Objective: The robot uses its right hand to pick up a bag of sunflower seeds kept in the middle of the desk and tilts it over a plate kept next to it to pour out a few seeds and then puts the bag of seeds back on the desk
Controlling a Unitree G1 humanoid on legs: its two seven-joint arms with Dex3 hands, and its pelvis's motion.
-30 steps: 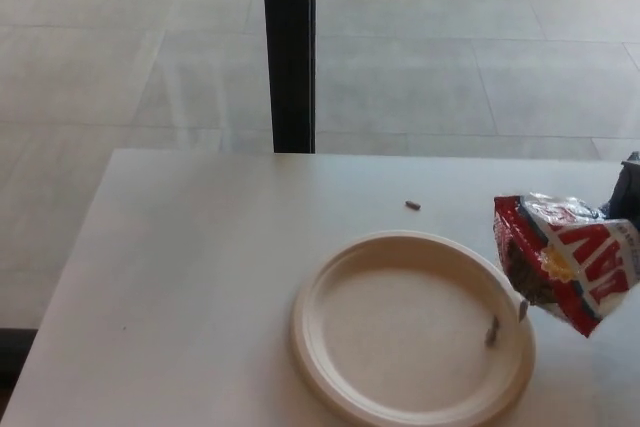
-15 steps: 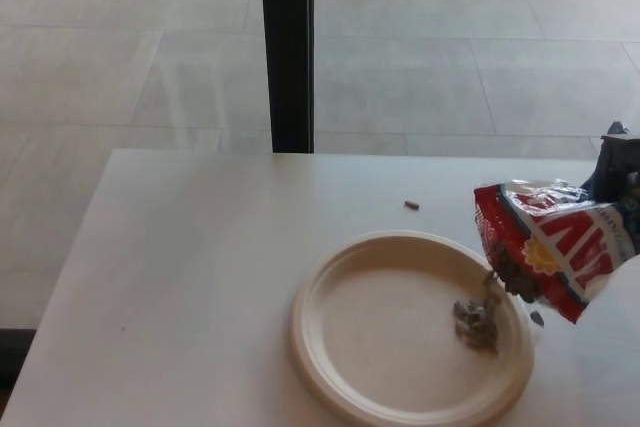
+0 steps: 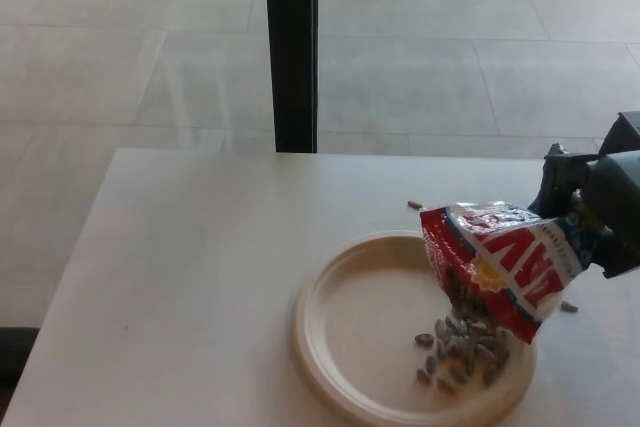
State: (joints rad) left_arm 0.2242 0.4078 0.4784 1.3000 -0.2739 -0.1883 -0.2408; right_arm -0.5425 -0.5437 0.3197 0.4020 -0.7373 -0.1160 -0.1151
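right hand [image 3: 598, 209] is clamped on the bag of sunflower seeds [image 3: 497, 265], tilted mouth-down over the plate's [image 3: 340, 347] right side with a pile of seeds [image 3: 460, 347] already on the plate, so what's left is righting the bag and setting it on the desk [image 3: 190, 267].
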